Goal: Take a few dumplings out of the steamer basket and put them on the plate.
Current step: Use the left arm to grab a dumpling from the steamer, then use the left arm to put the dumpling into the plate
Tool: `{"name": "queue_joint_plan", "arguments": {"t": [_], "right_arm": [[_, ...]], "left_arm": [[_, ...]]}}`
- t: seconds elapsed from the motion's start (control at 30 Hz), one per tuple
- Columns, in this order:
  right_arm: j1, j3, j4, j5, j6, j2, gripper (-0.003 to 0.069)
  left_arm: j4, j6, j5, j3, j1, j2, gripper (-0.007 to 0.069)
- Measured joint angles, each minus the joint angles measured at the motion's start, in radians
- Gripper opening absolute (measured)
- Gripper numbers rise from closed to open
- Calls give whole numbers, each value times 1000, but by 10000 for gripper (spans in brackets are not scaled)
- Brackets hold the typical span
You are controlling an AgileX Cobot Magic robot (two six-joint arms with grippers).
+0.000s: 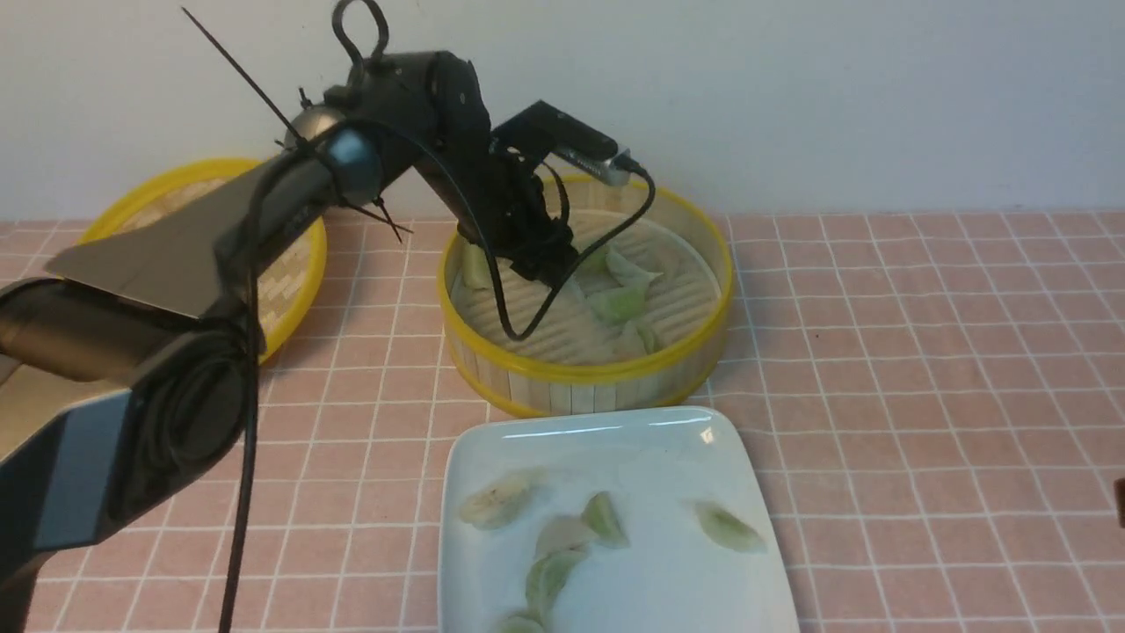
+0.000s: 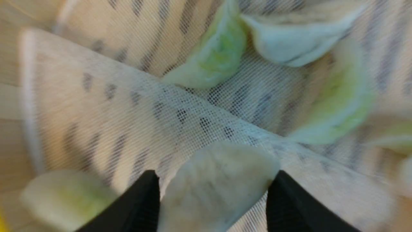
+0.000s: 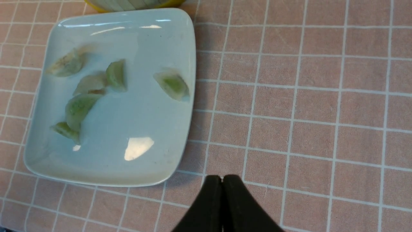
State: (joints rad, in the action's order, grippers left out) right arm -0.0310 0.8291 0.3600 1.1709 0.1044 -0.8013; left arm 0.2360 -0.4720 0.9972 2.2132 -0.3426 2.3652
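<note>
My left gripper point(image 1: 549, 268) reaches down into the round bamboo steamer basket point(image 1: 598, 374). In the left wrist view its black fingers point(image 2: 146, 196) press both sides of a whitish dumpling point(image 2: 219, 183) over the mesh liner; the gripper point(image 2: 215, 175) is shut on it. Other pale green dumplings point(image 2: 215, 58) lie nearby, also showing in the front view point(image 1: 620, 303). The white square plate point(image 1: 615, 431) sits in front of the basket with several dumplings point(image 1: 729, 527) on it. My right gripper point(image 3: 222, 177) is shut and empty, over the tablecloth beside the plate point(image 3: 128, 129).
The shallow yellow-rimmed bamboo lid point(image 1: 176, 176) lies at the back left, partly behind my left arm. A pink tiled tablecloth point(image 1: 923, 352) covers the table. A pale wall runs behind the basket.
</note>
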Motion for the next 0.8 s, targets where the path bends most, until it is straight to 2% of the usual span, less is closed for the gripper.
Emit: {"name": "queue_joint_plan", "arguments": {"t": [0.13, 0.23, 0.33, 0.43, 0.6, 0.8], "right_arm": [[0, 0, 8, -6, 0, 0, -14], [0, 0, 19, -9, 0, 0, -14], [0, 0, 28, -12, 0, 1, -14], [0, 0, 31, -15, 0, 1, -14], [0, 0, 31, -16, 0, 1, -14], [0, 4, 34, -19, 28, -9, -14]], "left_arm": [[9, 37, 145, 0, 0, -125, 382], [69, 65, 225, -12, 0, -208, 382], [123, 95, 229, -66, -4, -263, 382], [158, 124, 229, -257, -39, -351, 382], [160, 117, 230, -502, -120, -377, 382], [102, 104, 211, -581, -185, -311, 382]]}}
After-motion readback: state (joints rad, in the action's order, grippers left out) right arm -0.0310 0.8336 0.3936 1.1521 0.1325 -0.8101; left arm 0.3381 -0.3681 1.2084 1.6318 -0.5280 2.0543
